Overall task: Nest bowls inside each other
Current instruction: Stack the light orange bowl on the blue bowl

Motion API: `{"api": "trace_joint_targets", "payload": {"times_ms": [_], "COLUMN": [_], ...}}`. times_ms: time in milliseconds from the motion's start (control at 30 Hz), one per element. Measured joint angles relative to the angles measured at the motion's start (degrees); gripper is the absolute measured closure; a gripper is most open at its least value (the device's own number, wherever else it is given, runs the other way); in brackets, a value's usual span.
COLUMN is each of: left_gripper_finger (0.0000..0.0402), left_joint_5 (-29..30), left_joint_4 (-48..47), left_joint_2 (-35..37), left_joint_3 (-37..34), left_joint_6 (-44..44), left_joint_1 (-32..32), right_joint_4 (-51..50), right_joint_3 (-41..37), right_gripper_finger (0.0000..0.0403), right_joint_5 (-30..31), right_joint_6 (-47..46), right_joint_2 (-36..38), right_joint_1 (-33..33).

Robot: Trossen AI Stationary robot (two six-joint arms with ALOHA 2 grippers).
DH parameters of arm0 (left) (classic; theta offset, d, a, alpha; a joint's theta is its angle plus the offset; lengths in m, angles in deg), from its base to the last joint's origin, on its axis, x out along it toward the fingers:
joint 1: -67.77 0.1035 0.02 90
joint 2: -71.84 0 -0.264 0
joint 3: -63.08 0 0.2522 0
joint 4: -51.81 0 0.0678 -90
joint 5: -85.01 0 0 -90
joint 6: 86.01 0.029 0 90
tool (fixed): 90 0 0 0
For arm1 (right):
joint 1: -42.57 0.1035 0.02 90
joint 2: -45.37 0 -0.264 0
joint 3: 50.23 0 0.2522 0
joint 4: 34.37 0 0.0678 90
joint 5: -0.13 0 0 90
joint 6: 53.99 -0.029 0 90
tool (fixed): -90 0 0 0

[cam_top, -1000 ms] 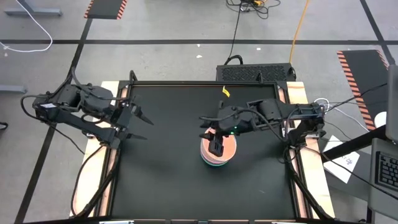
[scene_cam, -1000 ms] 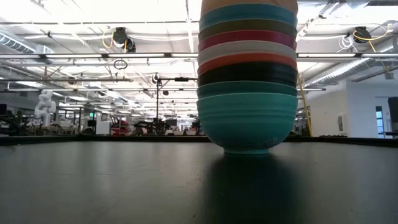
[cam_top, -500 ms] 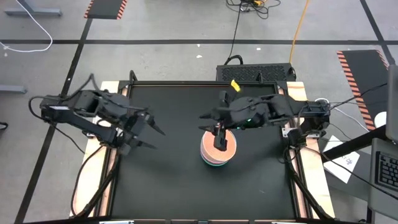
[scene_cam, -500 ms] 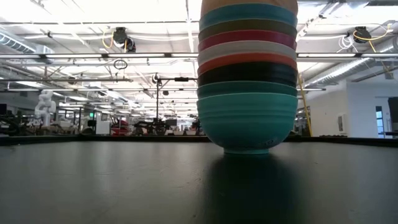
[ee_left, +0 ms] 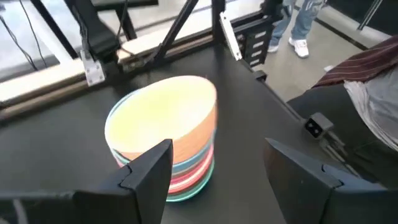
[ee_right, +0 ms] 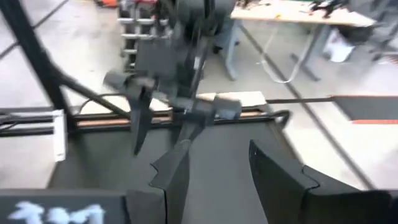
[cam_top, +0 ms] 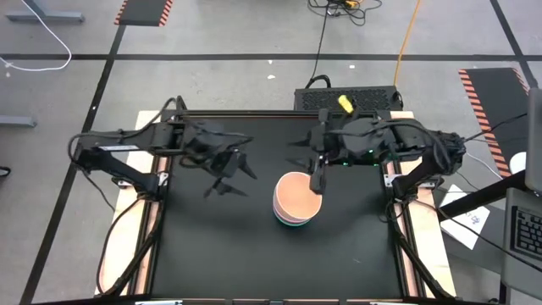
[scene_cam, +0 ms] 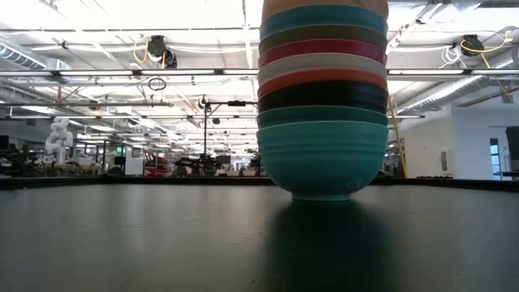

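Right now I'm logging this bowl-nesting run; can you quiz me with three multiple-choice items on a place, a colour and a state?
1. Where does the stack of bowls stand?
A. right of the table's middle
B. far left corner
C. off the table

2. What colour is the bottom bowl?
A. white
B. turquoise
C. black

3. How is the left gripper?
A. shut on a bowl
B. open, empty
C. out of view

Answers: 1 A, the high view shows it there. 2 B, the low view shows turquoise on the table. 3 B, its fingers are spread beside the stack.

Two dark jointed arms (cam_top: pixel 127 152), black cables, wedge-shaped black fingers (ee_left: pixel 149 171).
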Motion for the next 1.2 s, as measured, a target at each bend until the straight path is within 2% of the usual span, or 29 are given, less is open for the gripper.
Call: {"api": "trace_joint_targets", "payload": {"times_ms": [133, 300, 433, 500, 600, 833, 967, 1200], "left_gripper_finger": [0.0151, 0.0151, 0.0151, 0.0151, 0.0151, 0.0151, 0.0151, 0.0151], "left_joint_5": [-3.24, -4.24, -6.33, -7.06, -7.65, -8.3, -6.37, -3.67], "left_joint_4": [0.8, -1.32, -5.55, -6.95, -8.84, -19.2, -25.08, -24.71], "left_joint_2": [-4.33, -9.54, -13.84, -15.96, -19.57, -29.02, -31.85, -31.94], "left_joint_3": [0.26, 5.75, 12.81, 15.79, 20.47, 30.99, 33.28, 32.68], "left_joint_6": [0.22, 1.75, 2.03, 2.04, 1.75, 1.44, 3.62, 6.13], "left_joint_1": [2.37, 3.09, 3.09, 3.09, 2.98, 2.57, 1.42, -0.67], "right_joint_4": [-2.87, -2.75, -0.75, 1.52, 6.65, 18.12, 18.38, 18.9], "right_joint_3": [0.0, -4.3, -11.29, -15.51, -22.81, -37.07, -38.73, -38.73], "right_gripper_finger": [0.0245, 0.0245, 0.0245, 0.0245, 0.0245, 0.0245, 0.0245, 0.0245], "right_joint_5": [2.81, 2.56, 2.22, -0.12, -3.49, -5.38, -6.74, -6.78], "right_joint_6": [0.1, -0.11, -0.64, -1.17, -1.55, -3.51, -4.81, -4.5], "right_joint_2": [1.55, 3.01, 6.26, 8.56, 12.93, 25.1, 27.72, 28.1], "right_joint_1": [-0.24, -2.25, -4.07, -5.24, -6.67, -8.6, -8.75, -8.28]}}
